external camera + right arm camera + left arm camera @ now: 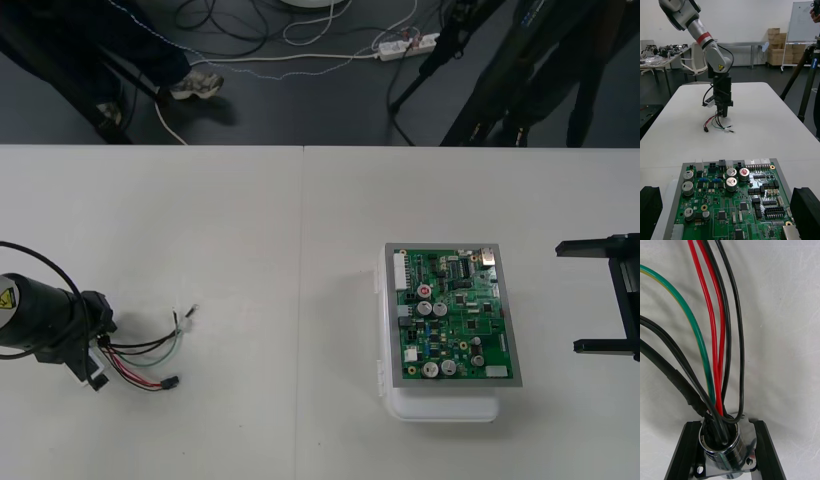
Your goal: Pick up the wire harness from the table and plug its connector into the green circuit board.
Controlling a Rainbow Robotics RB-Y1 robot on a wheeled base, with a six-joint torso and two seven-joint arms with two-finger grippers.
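My left gripper point(97, 352) stands at the table's left side, shut on the wire harness's round metal socket point(725, 446); its black fingers point(685, 453) press the flange from both sides. Red, black and green wires point(148, 358) fan out to the right of it, some ending in the small black plug point(172, 381) on the table. From the right wrist, the left gripper point(723, 107) points down with the wires point(717, 124) trailing onto the table. The green circuit board point(452, 315) rests on its white base point(440, 406) right of centre. My right gripper point(597, 297) waits open just right of the board.
The table's far edge point(320, 147) runs along the top, with dark floor, cables and tripod legs beyond. In the right wrist view the board point(733, 202) sits close in front of the right gripper's fingers point(805, 210). Bare table separates harness and board.
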